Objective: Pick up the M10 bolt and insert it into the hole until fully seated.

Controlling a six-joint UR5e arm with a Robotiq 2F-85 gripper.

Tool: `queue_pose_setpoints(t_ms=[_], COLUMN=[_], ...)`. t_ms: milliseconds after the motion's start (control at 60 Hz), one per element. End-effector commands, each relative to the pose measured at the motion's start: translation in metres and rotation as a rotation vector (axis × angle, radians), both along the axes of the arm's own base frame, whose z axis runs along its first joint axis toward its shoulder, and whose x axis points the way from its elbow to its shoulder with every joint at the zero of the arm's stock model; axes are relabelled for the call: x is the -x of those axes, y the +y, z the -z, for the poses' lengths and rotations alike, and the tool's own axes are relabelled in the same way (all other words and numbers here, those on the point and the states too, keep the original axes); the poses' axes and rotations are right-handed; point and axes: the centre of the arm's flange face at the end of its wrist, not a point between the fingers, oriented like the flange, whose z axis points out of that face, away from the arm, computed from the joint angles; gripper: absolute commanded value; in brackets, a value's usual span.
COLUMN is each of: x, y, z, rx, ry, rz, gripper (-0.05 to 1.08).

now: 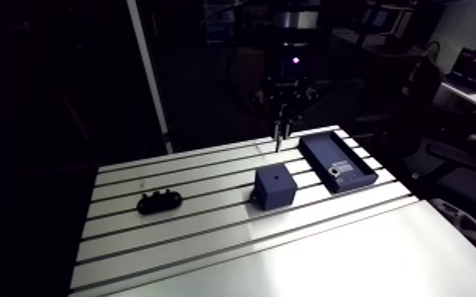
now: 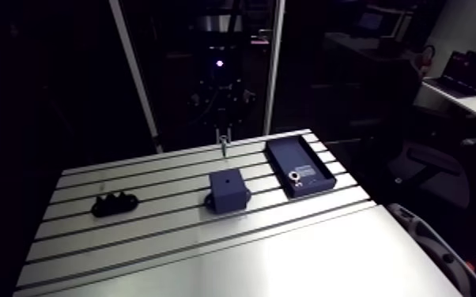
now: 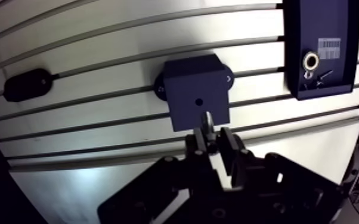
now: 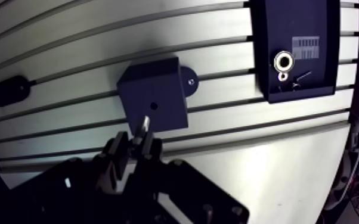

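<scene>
Aluminium slotted table (image 1: 209, 241) is carrying three dark items well apart from each other. A dark blue block (image 3: 197, 89) is sitting mid-table, with a small round hole (image 3: 199, 101) showing in its top face. The gripper (image 3: 213, 144) is coming down over the table, and its two fingers (image 3: 228, 154) are drawn nearly together, pinching the M10 bolt (image 3: 207, 122) between their tips. Only a short shiny stub of the bolt is sticking out past the fingertips; the rest is being hidden by the fingers, so head and thread are hard to make out. In the wrist view the stub is overlapping the block's near edge, with the hole lying just ahead of it and not yet entered. Whether the bolt tip is touching the block or hanging above it cannot be told. In the arm view the gripper is showing small and dark beyond the block, with its upper body blending into the dim background. A dark blue tray (image 3: 322, 24) is lying beside the block, holding a metal ring (image 3: 310, 59) and a pale label (image 3: 330, 47) too small to read; its far end is being cut off by the wrist view's edge. A black holder (image 1: 160, 202) is sitting on the block's other side, its details lost in shadow.
</scene>
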Motion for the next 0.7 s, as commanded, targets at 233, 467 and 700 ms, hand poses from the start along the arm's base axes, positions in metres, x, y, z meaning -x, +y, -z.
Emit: queue_pose_setpoints(t_ms=[233, 467, 700], x=[-0.004, -0.004, -0.004], y=[0.0, 0.006, 0.009], z=[0.013, 0.019, 0.022], rx=[0.012, 0.012, 0.02], ry=[-0.018, 0.0, 0.0], rz=[-0.024, -0.019, -0.013], gripper=[1.08, 1.08, 1.08])
